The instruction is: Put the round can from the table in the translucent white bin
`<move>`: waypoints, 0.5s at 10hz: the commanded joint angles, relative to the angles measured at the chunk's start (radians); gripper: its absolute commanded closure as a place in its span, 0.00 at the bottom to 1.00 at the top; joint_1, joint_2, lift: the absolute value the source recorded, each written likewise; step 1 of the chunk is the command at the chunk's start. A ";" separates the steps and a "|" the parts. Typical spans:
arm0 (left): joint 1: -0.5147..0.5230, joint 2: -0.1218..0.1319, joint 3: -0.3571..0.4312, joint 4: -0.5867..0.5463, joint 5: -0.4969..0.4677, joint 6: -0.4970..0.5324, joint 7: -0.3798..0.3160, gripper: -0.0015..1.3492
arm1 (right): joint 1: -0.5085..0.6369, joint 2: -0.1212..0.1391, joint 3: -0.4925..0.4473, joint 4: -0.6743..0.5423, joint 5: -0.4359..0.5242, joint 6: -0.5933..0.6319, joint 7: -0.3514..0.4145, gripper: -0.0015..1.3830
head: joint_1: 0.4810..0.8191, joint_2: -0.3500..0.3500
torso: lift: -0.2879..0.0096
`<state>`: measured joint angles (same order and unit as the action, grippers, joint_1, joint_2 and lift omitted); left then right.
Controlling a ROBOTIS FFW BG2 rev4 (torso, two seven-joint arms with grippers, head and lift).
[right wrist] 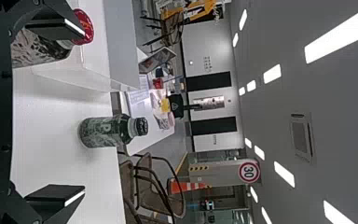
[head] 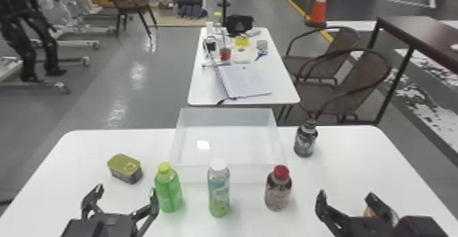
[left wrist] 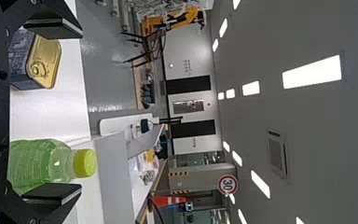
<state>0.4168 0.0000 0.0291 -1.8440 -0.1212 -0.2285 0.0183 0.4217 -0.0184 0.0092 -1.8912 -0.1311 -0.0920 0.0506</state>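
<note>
The round, pale-rimmed can (head: 368,213) sits on the white rectangular table (head: 344,158), partly hidden by the black two-fingered right gripper (head: 345,194), whose fingers stand apart. Farther in, beyond three capped plastic bottles, lies the translucent white rectangular bin (head: 226,117); the matching left gripper (head: 126,189), also spread, is near a gold-lidded oblong tin (head: 124,164).

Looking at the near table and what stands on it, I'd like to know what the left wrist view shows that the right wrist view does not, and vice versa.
Left wrist view: the gold-lidded tin and green bottle.
Right wrist view: the red-capped bottle and dark, black-capped bottle.
Both: part of the translucent white bin and the white table.
</note>
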 commanded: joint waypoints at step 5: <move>-0.004 -0.003 0.002 0.009 0.003 -0.014 0.000 0.11 | -0.008 0.002 0.002 0.012 -0.012 -0.011 0.003 0.09 | 0.20 0.50 | 0.63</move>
<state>0.4131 0.0000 0.0300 -1.8371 -0.1199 -0.2385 0.0183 0.4156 -0.0173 0.0101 -1.8808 -0.1403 -0.1003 0.0539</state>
